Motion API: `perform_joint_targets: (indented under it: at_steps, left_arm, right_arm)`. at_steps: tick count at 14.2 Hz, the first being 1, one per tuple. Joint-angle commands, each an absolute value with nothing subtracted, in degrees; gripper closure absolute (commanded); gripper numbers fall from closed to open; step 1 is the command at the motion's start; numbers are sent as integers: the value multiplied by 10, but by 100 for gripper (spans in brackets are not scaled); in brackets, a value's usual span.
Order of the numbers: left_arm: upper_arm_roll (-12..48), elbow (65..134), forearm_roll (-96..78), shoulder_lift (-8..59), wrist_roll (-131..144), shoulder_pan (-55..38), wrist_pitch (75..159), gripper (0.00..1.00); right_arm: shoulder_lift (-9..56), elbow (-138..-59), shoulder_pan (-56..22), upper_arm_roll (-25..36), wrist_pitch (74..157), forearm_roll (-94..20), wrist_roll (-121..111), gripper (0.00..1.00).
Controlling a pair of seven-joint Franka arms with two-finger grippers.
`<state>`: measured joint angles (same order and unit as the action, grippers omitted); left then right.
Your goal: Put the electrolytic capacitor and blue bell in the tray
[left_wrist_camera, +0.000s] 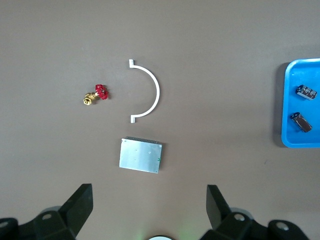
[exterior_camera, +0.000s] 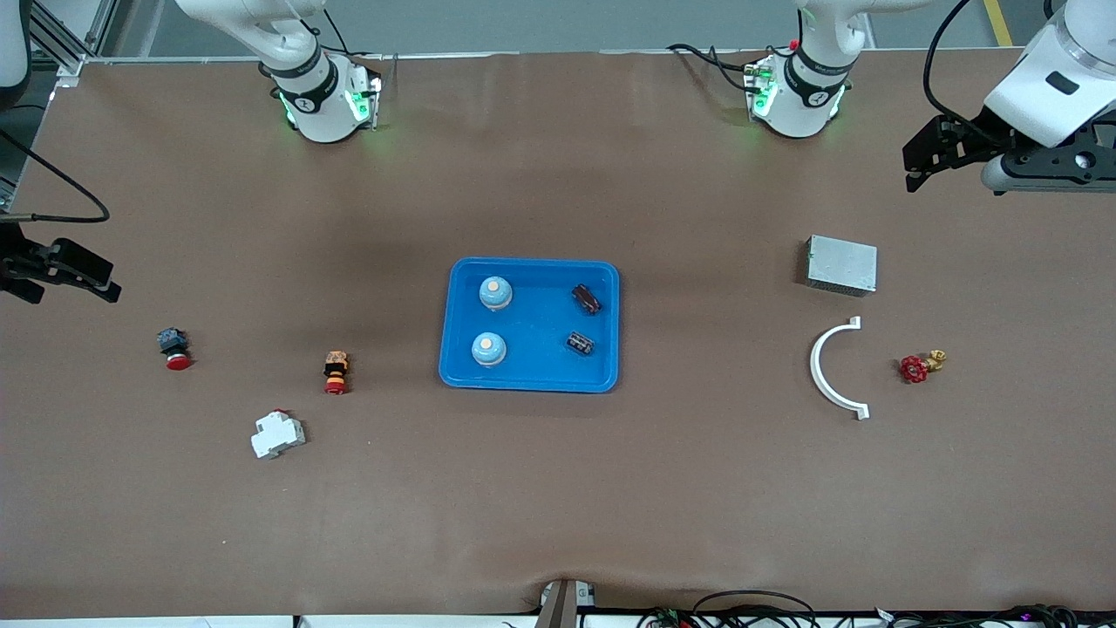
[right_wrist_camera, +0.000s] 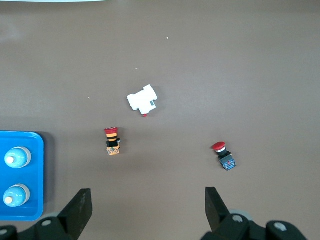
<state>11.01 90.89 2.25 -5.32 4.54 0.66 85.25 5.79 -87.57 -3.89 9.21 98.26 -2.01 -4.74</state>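
The bright blue tray (exterior_camera: 536, 327) lies mid-table. Two blue bells (exterior_camera: 495, 293) (exterior_camera: 488, 349) stand in its half toward the right arm's end. Two dark electrolytic capacitors (exterior_camera: 587, 298) (exterior_camera: 581, 343) lie in its other half. My left gripper (exterior_camera: 914, 170) hangs open and empty over the left arm's end of the table; its wrist view shows the tray's rim (left_wrist_camera: 289, 100) and both capacitors (left_wrist_camera: 306, 91) (left_wrist_camera: 301, 121). My right gripper (exterior_camera: 112, 281) is open and empty over the right arm's end; its wrist view shows the tray (right_wrist_camera: 36, 175) and both bells (right_wrist_camera: 16, 157) (right_wrist_camera: 15, 195).
Toward the left arm's end lie a grey metal box (exterior_camera: 841, 265), a white half-ring (exterior_camera: 828, 371) and a red-handled brass valve (exterior_camera: 920, 366). Toward the right arm's end are a red push button (exterior_camera: 174, 349), an orange-and-red button (exterior_camera: 336, 372) and a white breaker (exterior_camera: 277, 434).
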Motion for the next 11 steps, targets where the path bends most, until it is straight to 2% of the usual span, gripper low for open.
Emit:
perform_joint_targets:
  at_steps: [1, 11]
  left_arm:
    - [109, 908, 20, -60, 33, 11, 851, 0]
    - [108, 900, 14, -56, 31, 11, 843, 0]
  right_arm:
    - [60, -874, -33, 93, 973, -12, -54, 0]
    - [63, -884, -23, 93, 979, -14, -54, 0]
